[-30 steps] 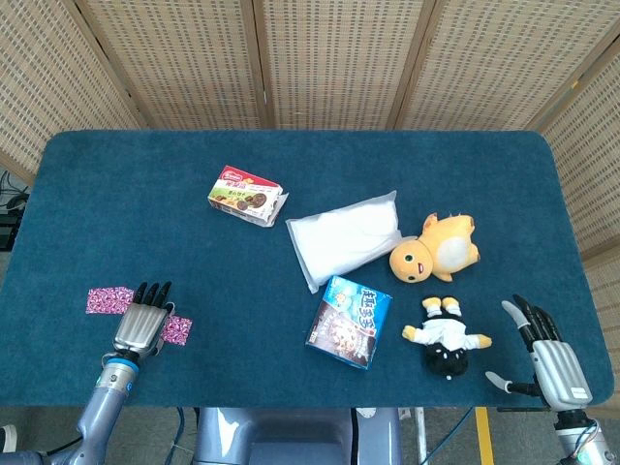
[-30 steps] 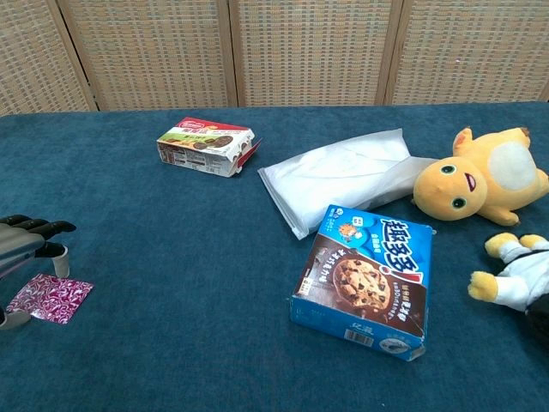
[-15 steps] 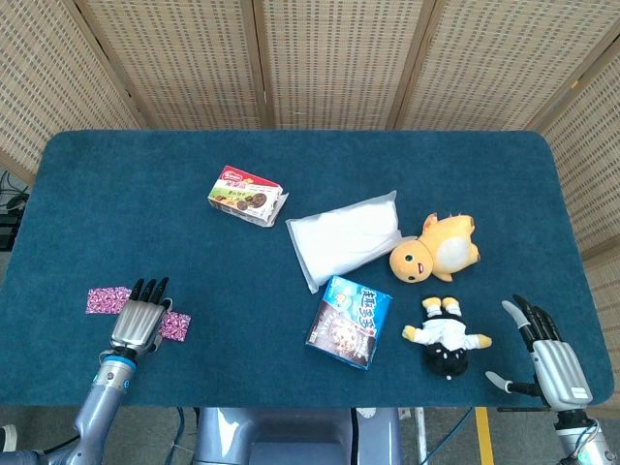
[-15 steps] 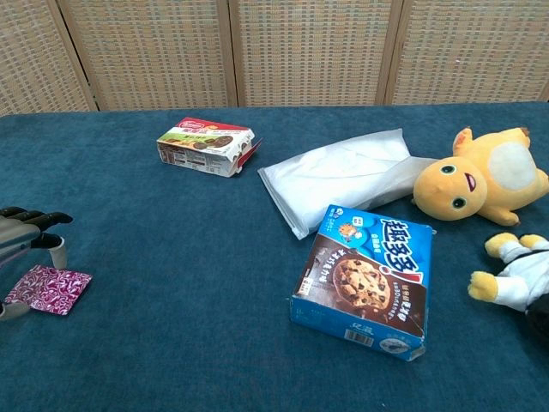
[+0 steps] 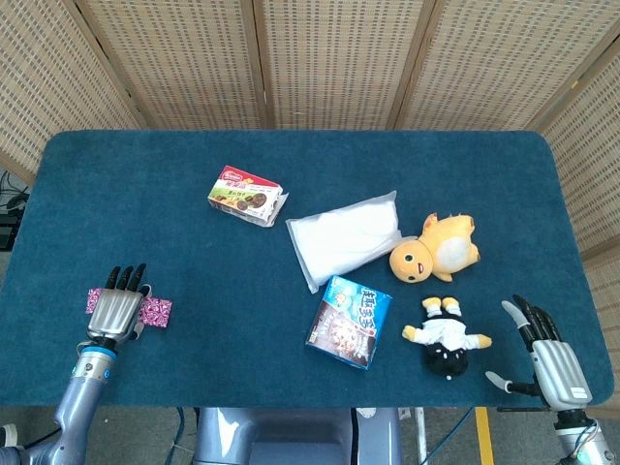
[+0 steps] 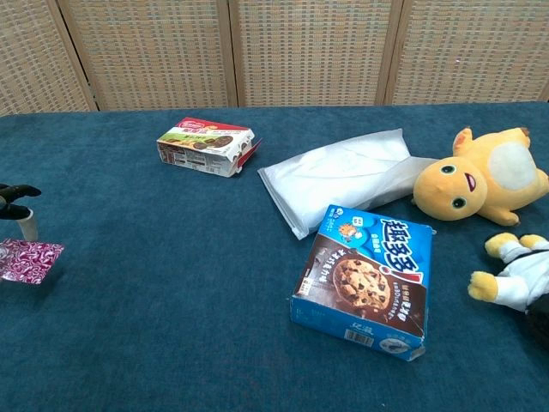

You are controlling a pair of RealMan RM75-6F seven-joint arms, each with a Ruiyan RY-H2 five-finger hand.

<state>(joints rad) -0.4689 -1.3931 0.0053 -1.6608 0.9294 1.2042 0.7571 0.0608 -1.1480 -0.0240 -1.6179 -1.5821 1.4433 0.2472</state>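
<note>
Two hands show: our left hand point(image 5: 117, 308) lies flat, fingers narrowly spread, over the purple packet point(image 5: 153, 312) at lower left; our right hand point(image 5: 542, 351) spreads wide, empty, at lower right.

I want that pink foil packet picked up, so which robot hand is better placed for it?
Left. The left robot hand lies over the packet at the table's near-left, while the right robot hand sits far across.
</note>
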